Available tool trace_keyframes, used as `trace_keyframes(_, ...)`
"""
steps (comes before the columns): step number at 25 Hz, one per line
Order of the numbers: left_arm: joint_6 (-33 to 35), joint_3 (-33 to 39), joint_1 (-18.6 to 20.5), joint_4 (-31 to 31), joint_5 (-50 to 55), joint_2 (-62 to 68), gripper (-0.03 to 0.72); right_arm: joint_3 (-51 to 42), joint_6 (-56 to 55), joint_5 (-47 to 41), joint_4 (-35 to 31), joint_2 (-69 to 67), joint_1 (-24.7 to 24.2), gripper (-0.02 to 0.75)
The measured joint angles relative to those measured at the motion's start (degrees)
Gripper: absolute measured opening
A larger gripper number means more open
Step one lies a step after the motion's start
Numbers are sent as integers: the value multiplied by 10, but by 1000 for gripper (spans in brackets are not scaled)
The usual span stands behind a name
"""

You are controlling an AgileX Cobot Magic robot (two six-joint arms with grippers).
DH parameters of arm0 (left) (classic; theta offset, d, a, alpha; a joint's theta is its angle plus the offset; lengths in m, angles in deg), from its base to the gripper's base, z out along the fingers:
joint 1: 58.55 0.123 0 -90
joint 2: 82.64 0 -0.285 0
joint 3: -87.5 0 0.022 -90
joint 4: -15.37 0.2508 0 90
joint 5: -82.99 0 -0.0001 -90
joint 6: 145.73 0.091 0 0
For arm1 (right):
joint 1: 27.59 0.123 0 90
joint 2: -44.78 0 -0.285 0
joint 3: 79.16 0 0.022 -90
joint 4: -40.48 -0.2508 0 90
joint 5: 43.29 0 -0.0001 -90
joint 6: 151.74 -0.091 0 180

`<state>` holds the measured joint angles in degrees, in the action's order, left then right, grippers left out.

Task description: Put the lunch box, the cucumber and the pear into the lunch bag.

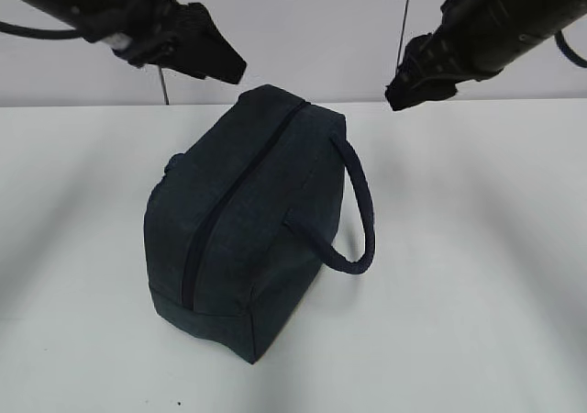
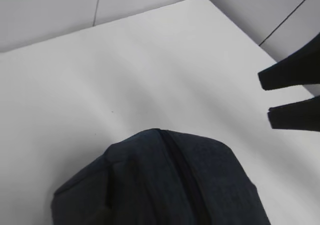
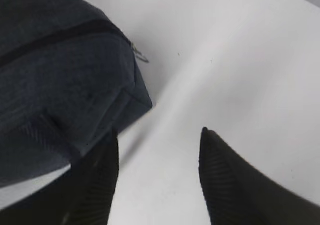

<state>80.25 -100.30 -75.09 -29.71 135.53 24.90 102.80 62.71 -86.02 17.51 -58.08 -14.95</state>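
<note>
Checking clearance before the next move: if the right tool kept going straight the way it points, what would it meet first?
Probably the bare table: the open right tool aims just past the lunch bag corner, though depth is unclear.

A plain white table point(image 1: 477, 248) carries 1 thing, the zipped navy lunch bag point(image 1: 248, 229), standing near its middle.
</note>
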Motion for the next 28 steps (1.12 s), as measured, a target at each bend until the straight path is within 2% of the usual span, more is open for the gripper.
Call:
trace_keyframes(3,-79,0,0,84,0,-44,422,0,-49,-50,51,20,0,396)
trace_keyframes(8,-202,0,0,211,24,-111,424,0,-119,-128,133,60,0,328)
trace_keyframes(16,-355,0,0,363,123,-212,424,0,-166,-199,159,136,0,314)
trace_keyframes(23,-407,0,0,440,188,-330,424,0,-208,-232,184,247,0,314)
trace_keyframes(28,-413,1,0,460,201,-438,424,0,-243,-286,202,336,0,313)
